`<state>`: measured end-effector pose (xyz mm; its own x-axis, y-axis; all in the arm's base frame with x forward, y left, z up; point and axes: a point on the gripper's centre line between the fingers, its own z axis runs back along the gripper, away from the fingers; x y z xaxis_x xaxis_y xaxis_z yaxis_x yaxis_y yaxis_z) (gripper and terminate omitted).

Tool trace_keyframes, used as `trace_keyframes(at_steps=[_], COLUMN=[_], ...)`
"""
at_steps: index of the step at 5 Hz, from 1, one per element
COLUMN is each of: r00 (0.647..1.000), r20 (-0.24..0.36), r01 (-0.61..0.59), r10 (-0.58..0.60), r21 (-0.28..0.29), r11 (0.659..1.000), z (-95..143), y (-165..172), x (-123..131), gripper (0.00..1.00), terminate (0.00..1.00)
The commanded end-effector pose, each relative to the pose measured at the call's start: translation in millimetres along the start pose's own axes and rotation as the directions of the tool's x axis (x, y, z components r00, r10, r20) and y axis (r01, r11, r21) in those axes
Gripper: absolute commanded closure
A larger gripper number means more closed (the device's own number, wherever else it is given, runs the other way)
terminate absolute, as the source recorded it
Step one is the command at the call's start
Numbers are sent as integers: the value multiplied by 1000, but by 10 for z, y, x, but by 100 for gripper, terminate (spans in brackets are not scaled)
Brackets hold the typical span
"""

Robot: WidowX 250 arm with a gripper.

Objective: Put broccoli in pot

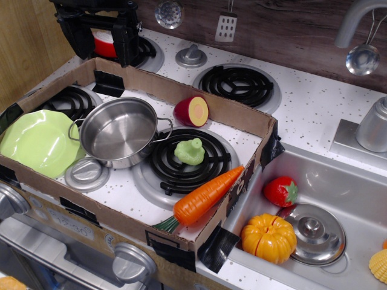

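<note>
The broccoli (pixel 190 151) is a small pale green lumpy toy lying on the front right burner (pixel 181 166), just right of the pot. The pot (pixel 119 131) is a shiny steel saucepan with two wire loop handles, upright and empty, inside the cardboard frame. My gripper (pixel 101 30) is black, at the top left behind the cardboard wall, far from both. Its fingers are spread and something red and white shows between them.
A cardboard frame (pixel 199 103) walls in the stovetop. Inside lie a light-green plate (pixel 37 142), a halved red fruit (pixel 191 111), a carrot (pixel 204 196) and a grey knob (pixel 86 173). The sink (pixel 351 187) at right holds a strawberry (pixel 280 191), a pumpkin (pixel 268 237) and a steel lid (pixel 313 232).
</note>
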<state>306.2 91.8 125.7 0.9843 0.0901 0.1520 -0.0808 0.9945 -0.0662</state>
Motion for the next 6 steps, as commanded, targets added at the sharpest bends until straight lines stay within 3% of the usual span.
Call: trace_keyframes(at_steps=[1,2,3,4,6], r00=[1000,995,991,987,993], r20=[0,97,125,147,116], r01=[0,28,52,75,52], r10=[0,-24,-45,-66,-38], r21=[0,-35,-51,-56,-117], r11=[1000,999,997,996,992], z=[0,72,199,322,117], y=[0,-106,-196,-455,-917], x=[0,9,-5,-123,-200], gripper=[0,0,0,0,0], terminate=[0,0,0,0,0])
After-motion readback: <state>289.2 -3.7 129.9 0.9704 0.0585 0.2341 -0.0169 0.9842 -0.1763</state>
